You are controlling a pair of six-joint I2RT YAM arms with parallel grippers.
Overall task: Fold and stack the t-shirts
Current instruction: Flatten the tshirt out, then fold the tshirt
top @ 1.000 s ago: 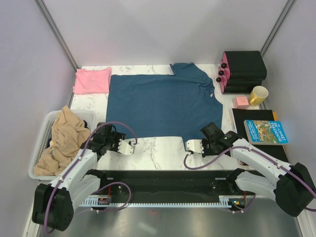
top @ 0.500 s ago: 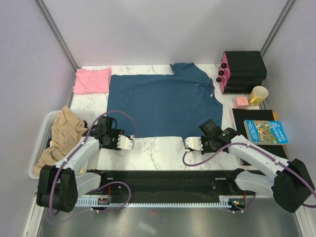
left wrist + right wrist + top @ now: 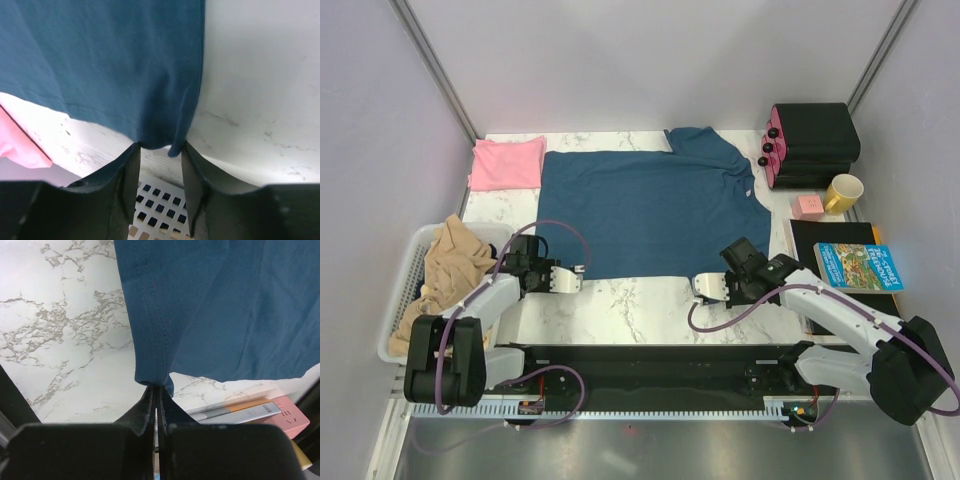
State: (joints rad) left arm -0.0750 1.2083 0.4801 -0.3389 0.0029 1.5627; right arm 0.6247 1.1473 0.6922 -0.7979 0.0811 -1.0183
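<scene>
The dark teal-blue t-shirt (image 3: 650,210) lies spread flat on the marble table. The pale pink t-shirt (image 3: 507,162) sits folded at the back left corner. My left gripper (image 3: 570,280) is at the teal shirt's near-left corner. In the left wrist view its jaws (image 3: 159,150) stand apart, with the corner of the teal shirt (image 3: 110,60) bunched between the fingertips. My right gripper (image 3: 705,287) is at the near-right corner. In the right wrist view it (image 3: 157,390) is shut on the hem of the teal shirt (image 3: 225,305).
A white basket (image 3: 405,290) with a tan cloth (image 3: 450,275) stands at the left edge. At the right are a black box (image 3: 810,145), a yellow mug (image 3: 843,192), a small pink block (image 3: 809,206) and a blue book (image 3: 857,267) on a black mat (image 3: 820,235).
My left gripper has moved left and slightly back onto the shirt's near-left corner. My right gripper has drifted a little back, still pinching the hem.
</scene>
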